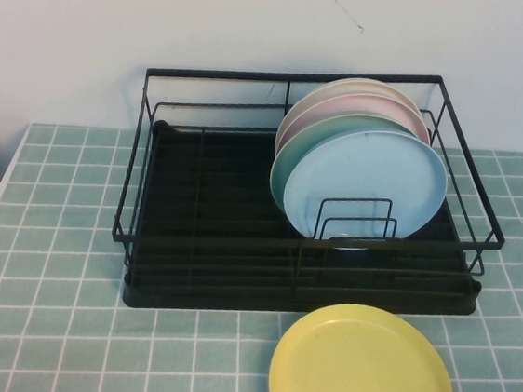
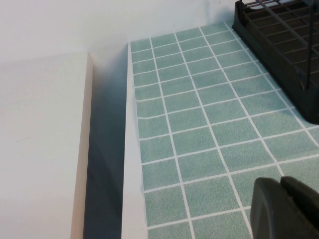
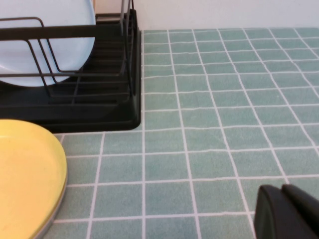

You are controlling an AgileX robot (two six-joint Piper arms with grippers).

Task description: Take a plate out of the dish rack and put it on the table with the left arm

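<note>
The light sky-blue plate (image 1: 370, 184) stands upright at the front of a row of plates on the right side of the black wire dish rack (image 1: 205, 199). It also shows in the right wrist view (image 3: 45, 45). Neither arm shows in the high view. My left gripper (image 2: 281, 182) is shut and empty, low over the tiled table (image 2: 199, 124), with the rack's corner (image 2: 279, 40) some way beyond it. My right gripper (image 3: 282, 189) is shut and empty over the tiles, apart from the rack's end (image 3: 75, 107).
A mint-green plate (image 1: 289, 157), a pink plate (image 1: 346, 104) and a cream plate (image 1: 367, 84) stand behind the blue one. A yellow plate (image 1: 362, 373) lies flat in front of the rack, also in the right wrist view (image 3: 25, 174). A white ledge (image 2: 40, 149) borders the table's edge.
</note>
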